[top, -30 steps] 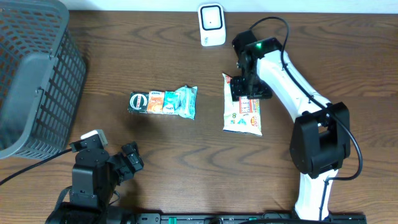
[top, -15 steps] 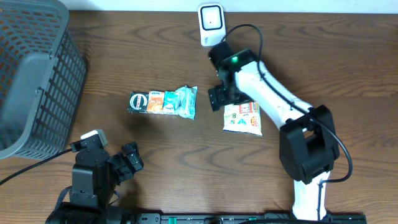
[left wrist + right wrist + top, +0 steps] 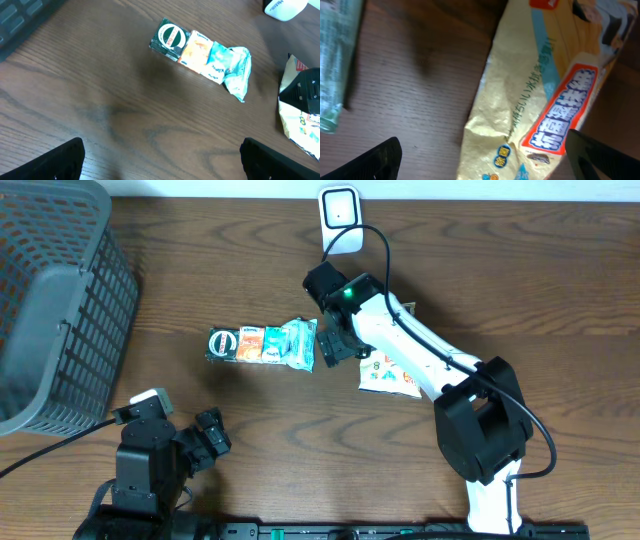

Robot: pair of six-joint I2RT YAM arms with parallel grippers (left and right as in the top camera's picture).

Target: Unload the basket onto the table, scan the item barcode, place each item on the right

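Two packaged items lie on the wooden table: a green, orange and teal pack (image 3: pixel 262 345) (image 3: pixel 202 55) at the middle, and a pale yellow bag of cleaning wipes to its right. The white barcode scanner (image 3: pixel 340 218) (image 3: pixel 285 6) stands at the far edge. My right gripper (image 3: pixel 335 340) (image 3: pixel 485 160) hovers open between the two packs, with the bag's left part under its jaws and nothing held. The teal pack's end (image 3: pixel 335 60) shows at the left of the right wrist view. My left gripper (image 3: pixel 205 435) (image 3: pixel 161 162) stays open over bare wood near the front edge.
A grey plastic basket (image 3: pixel 50 310) fills the far left of the table. The right arm (image 3: pixel 420 350) stretches across the wipes bag's upper part. The wipes bag's edge (image 3: pixel 300 110) shows at the right of the left wrist view.
The right arm has swung left, from over the snack bag to the gap beside the colourful pack, and its jaws have opened wider. The bag stays on the table. The left arm is still.
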